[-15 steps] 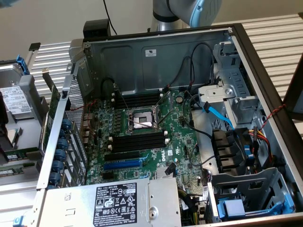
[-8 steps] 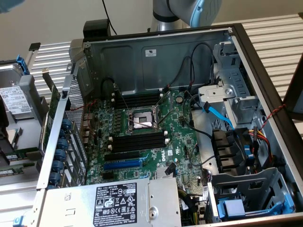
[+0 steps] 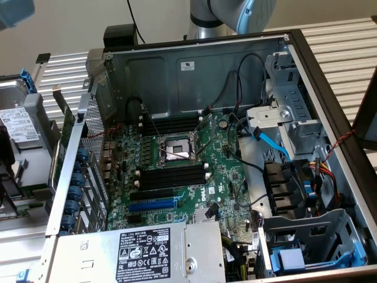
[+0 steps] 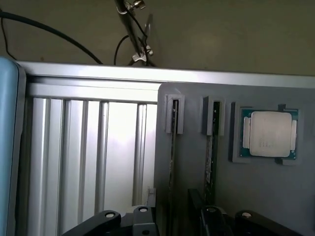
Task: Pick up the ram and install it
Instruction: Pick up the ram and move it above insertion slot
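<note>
- Wrist view: a grey holder (image 4: 256,196) on a ribbed metal table (image 4: 88,147) carries the ram (image 4: 172,167). The ram is a thin dark stick standing on edge in a clipped slot. A second stick (image 4: 210,162) stands just beside it, and a square processor chip (image 4: 269,133) sits in a recess beyond that.
- The step in hand looks like the approach to the ram (nothing is lifted yet). To do it well, I judge the claw should be centred over the stick and square to its flat faces. It should also descend straight, so no finger clips the neighbouring stick.
- The gripper (image 4: 172,223) has its jaws only partly open and holds nothing. The ram runs into the gap between its dark fingers.
- Exterior view: the arm (image 3: 227,15) stands at twelve o'clock in the frame, above the open computer case (image 3: 330,88). On the motherboard (image 3: 227,171), bare black memory slots (image 3: 174,177) lie at six o'clock from the processor socket (image 3: 177,150).
</note>
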Controlling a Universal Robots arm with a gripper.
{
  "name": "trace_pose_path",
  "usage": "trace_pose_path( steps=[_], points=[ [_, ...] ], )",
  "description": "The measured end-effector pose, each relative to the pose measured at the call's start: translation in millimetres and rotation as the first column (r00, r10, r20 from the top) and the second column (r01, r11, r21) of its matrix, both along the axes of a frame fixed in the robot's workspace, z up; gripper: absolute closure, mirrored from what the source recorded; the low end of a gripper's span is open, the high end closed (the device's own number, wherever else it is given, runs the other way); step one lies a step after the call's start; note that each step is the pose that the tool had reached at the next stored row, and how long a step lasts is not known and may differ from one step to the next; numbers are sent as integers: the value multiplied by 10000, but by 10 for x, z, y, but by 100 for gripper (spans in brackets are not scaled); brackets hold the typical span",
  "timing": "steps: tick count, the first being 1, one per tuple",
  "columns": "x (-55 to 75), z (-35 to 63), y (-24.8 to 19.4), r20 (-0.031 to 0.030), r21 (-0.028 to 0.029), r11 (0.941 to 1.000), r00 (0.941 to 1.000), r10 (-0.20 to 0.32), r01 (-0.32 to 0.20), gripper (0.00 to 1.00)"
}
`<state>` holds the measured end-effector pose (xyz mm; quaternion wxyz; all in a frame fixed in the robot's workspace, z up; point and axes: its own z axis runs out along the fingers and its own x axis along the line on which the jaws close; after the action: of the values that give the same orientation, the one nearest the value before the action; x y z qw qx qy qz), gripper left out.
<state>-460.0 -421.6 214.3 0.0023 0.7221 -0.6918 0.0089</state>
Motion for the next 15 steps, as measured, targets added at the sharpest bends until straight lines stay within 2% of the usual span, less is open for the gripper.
trace_pose_path(
  steps=[6, 15],
  points=[
    [11, -90, 0, 1, 11, 10000, 10000, -1, 1, 62],
    [11, -132, 0, -2, 11, 10000, 10000, 0, 0, 62]
  ],
)
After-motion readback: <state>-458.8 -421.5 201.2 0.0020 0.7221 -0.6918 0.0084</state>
